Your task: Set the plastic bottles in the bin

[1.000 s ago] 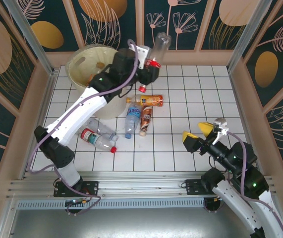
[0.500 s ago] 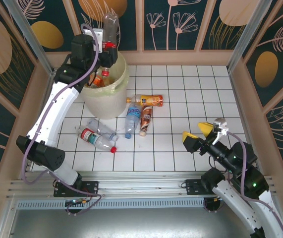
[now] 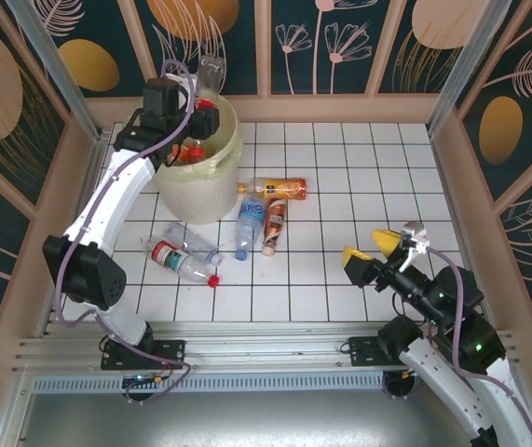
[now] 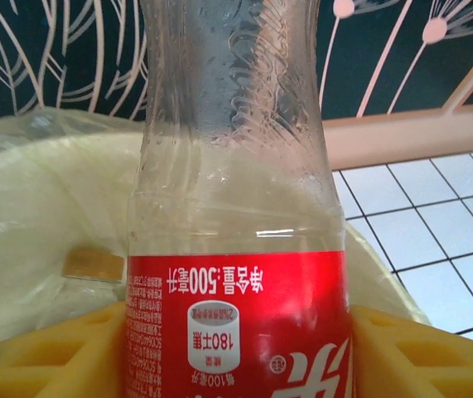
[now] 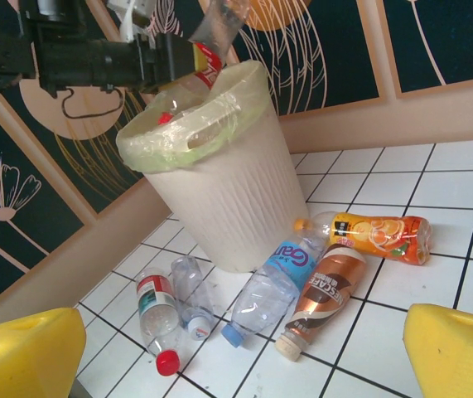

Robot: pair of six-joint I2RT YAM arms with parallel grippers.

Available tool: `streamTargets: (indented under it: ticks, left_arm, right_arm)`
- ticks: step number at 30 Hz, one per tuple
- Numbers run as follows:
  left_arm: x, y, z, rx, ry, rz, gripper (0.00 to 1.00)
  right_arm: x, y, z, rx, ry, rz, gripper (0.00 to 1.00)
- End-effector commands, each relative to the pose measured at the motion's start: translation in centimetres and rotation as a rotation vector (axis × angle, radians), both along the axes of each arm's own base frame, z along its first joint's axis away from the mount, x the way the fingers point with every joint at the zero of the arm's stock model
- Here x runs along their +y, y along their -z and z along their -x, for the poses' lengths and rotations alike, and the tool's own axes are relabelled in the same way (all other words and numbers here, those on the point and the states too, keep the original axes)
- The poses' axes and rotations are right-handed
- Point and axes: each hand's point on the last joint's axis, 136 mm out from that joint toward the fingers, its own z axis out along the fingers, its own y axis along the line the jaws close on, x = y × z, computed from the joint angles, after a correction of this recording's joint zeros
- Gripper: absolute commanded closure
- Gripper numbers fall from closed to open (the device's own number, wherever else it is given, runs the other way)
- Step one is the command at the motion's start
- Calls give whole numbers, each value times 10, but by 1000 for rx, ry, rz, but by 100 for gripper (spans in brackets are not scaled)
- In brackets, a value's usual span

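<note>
While the left gripper [image 3: 202,104] clamps a red-labelled bottle [image 4: 236,166] over the bin [image 3: 221,182], the right gripper [image 3: 375,249] hangs wide open; 5 bottles [image 3: 251,223] lie on the tiles [image 3: 359,168] beside it.

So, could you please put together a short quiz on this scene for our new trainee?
1. Pick one: over the large round cream plastic bin, the left gripper holds A a clear plastic bottle with a red label, B a metal can, C nothing.
2. True or false: the right gripper is shut on a bottle.
3. How many bottles lie on the white tiled table?
Key: 1 A. 2 False; its jaws stand open, empty. 3 Five: the orange-labelled bottle, blue-labelled bottle, brown-labelled bottle, red-capped bottle and plain clear bottle.
</note>
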Motion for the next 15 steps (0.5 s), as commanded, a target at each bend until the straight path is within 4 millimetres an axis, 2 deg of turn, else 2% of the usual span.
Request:
streamTargets:
  ticks: [1, 8, 11, 15]
  left_arm:
    - [-4, 12, -12, -6, 29, 4, 39]
    - [-7, 26, -13, 44, 39, 12, 29]
    - [-3, 22, -10, 43, 22, 8, 21]
    - [0, 15, -4, 38, 12, 14, 16]
  right_arm:
    - [2, -1, -2, -14, -4, -2, 1]
    - [1, -1, -2, -13, 2, 0, 1]
    - [1, -1, -2, -13, 2, -2, 1]
    - [1, 0, -2, -12, 2, -1, 1]
